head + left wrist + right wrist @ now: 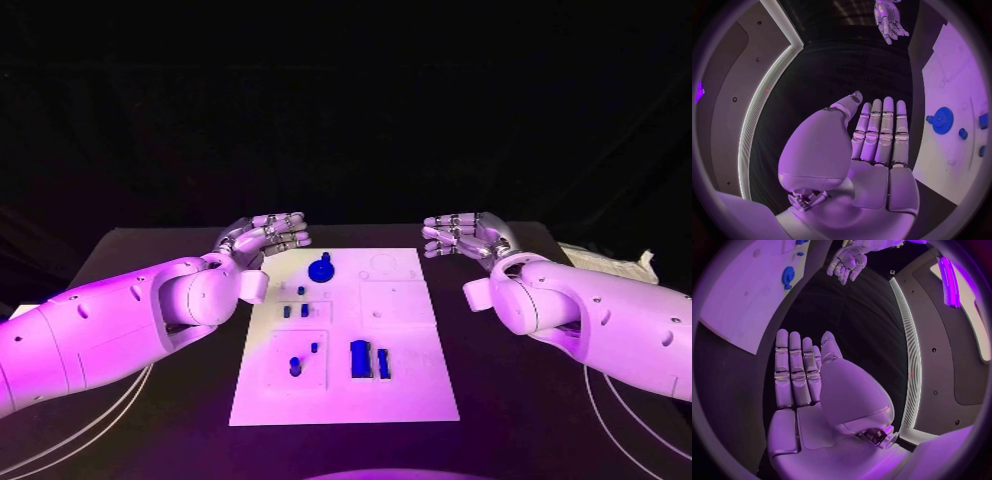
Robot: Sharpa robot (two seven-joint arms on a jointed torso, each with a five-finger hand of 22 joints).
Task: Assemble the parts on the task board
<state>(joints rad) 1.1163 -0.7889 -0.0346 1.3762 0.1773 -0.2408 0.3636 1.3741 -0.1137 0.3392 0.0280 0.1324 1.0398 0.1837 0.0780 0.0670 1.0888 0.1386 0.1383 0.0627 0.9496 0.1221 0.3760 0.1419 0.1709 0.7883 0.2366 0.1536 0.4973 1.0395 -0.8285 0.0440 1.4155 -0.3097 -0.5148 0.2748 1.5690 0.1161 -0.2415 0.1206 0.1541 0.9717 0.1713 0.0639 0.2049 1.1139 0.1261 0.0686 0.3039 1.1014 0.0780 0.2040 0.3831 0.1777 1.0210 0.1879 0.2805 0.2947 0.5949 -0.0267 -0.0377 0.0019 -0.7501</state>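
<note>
My two hands hang above the far end of the black table [144, 250], one on each side of the task board [404, 390], the white plate lying lengthwise in the middle of the table. My left hand [265, 236] is raised just off the board's far left corner, its fingers [879, 132] straight and lying side by side, the thumb set a little apart; it holds nothing and touches nothing. My right hand [464, 236] mirrors it off the far right corner, palm bare, fingers [795, 367] likewise straight and together, with nothing in its grasp. Each wrist view catches the other hand across the dark gap, hanging fingers down. The parts sit untouched on the board. A round blue gear-like piece [320, 269] lies near the far edge, left of centre, and in the left wrist view it shows as a toothed disc [943, 120] with a small knob at its side. Nearer to me, several small blue pegs [302, 310] stand in a cluster on the left half. Closer still, a tall blue block [361, 359] and a slim blue bar [384, 362] stand side by side near the middle, with a small blue piece [296, 367] to their left. A pale crumpled sheet [613, 263] lies at the table's far right edge, well apart from the board.
</note>
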